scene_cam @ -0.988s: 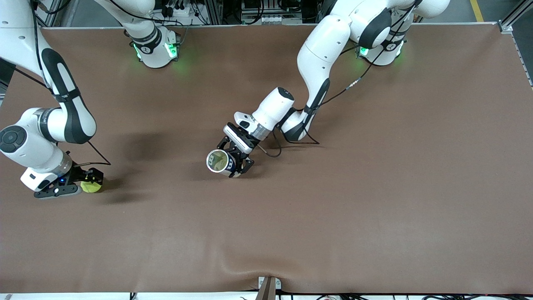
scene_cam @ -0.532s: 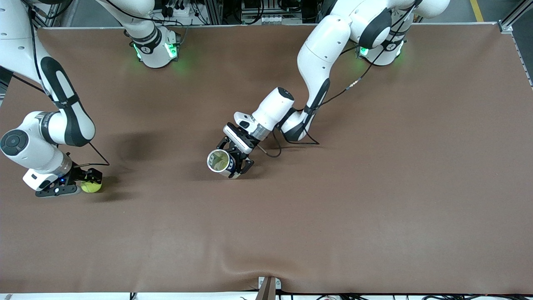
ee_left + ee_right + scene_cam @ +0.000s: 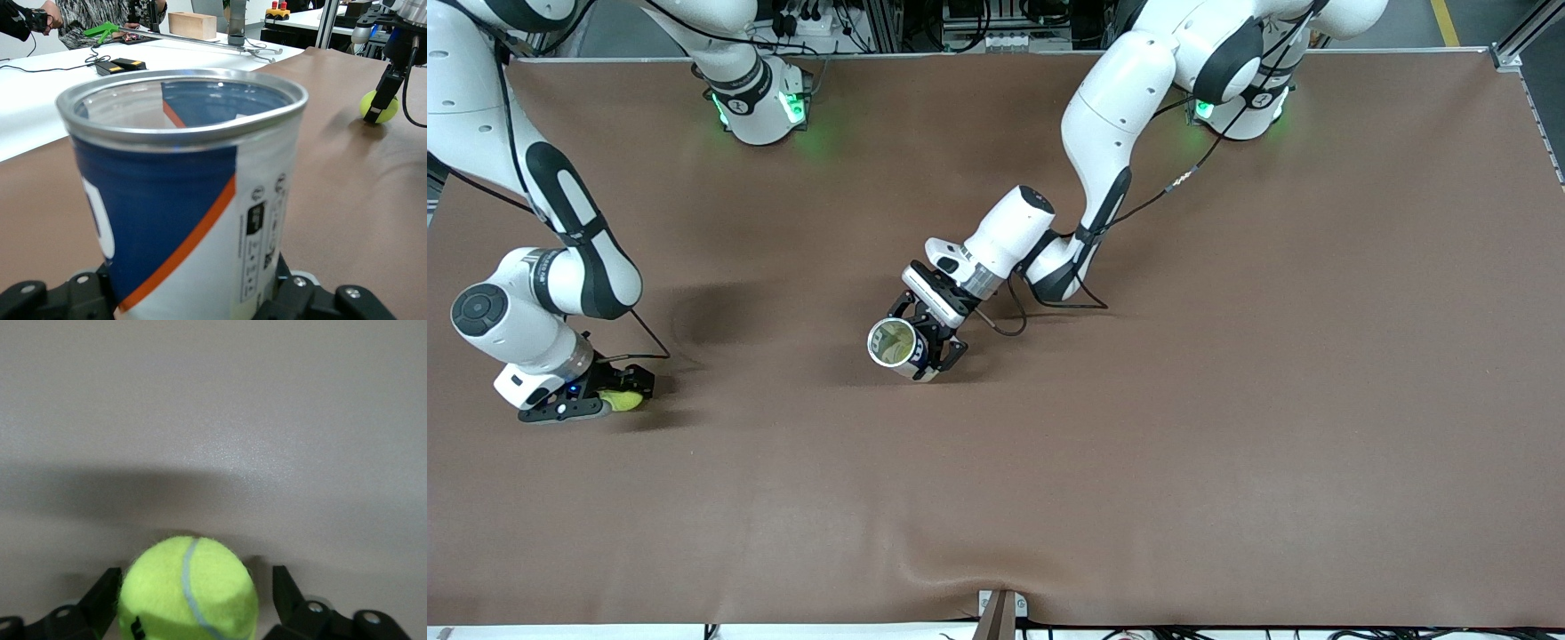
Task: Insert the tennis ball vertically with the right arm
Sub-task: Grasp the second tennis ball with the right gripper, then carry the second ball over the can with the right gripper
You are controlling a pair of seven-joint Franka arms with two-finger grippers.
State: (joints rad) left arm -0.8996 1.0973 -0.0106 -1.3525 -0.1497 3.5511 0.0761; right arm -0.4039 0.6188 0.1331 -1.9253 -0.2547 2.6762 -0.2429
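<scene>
The part of the table (image 3: 1138, 498) nearest the front camera is bare brown mat, with one ripple in its edge by a small bracket (image 3: 1000, 613), giving wide open room. Farther in, at the right arm's end and not far from that table edge, the right gripper (image 3: 618, 400) is down at the mat with the tennis ball (image 3: 624, 401) between its fingers (image 3: 100, 597); in the right wrist view one finger touches the ball while a gap shows at the other, so the fingers are apart around it, not clamped. Since a second ago this gripper has shifted a little toward the table's middle and covers more of the ball, and its fingers have begun closing in. Near the table's middle, the left gripper (image 3: 929, 342) is clamped on the can (image 3: 895, 345), a blue, white and orange tin held upright with its open mouth facing up; the left arm waits there, unchanged from before. Clear mat lies between ball and can. Farthest off, both arm bases stand along the table's top edge.
</scene>
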